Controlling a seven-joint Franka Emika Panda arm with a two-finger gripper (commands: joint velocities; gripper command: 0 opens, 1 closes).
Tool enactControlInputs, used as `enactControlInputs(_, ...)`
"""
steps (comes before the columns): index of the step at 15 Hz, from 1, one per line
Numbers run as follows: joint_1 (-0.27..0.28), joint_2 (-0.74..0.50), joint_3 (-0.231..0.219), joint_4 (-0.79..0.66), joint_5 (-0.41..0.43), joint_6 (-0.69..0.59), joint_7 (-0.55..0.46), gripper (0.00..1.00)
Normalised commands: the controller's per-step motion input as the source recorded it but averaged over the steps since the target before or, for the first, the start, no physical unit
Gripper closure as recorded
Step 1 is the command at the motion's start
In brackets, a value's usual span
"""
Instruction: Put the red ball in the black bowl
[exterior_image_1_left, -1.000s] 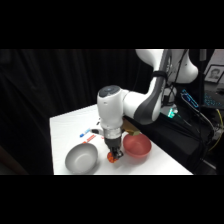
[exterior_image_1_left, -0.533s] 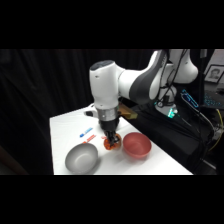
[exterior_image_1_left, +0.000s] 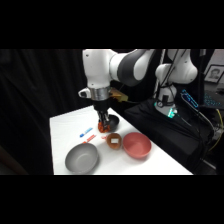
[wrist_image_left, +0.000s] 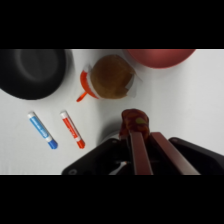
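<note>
Gripper (wrist_image_left: 136, 131) clamped tight on red ball (wrist_image_left: 135, 120), ball lifted clear of table. Black bowl (exterior_image_1_left: 113, 121) sits right behind in side view; carry looks aimed there, past brown object (exterior_image_1_left: 114, 141).

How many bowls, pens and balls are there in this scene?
Bowls: 3 (grey bowl, red bowl, black bowl)
Pens: 2 (blue pen, red pen)
Balls: 1 (red ball)
Total: 6
</note>
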Motion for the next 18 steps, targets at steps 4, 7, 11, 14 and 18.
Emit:
enactControlInputs(4, -0.128, -0.32, -0.075, -0.25, 0.176, -0.05, -0.26, 0.95)
enactControlInputs(7, -0.101, -0.33, -0.079, -0.27, 0.134, -0.01, -0.2, 0.95)
enactControlInputs(11, -0.098, -0.28, -0.082, -0.27, 0.138, 0.05, -0.19, 0.95)
enactControlInputs(14, -0.099, -0.25, -0.086, -0.29, 0.157, 0.12, -0.2, 0.95)
enactControlInputs(18, -0.101, -0.21, -0.084, -0.27, 0.195, 0.17, -0.23, 0.95)
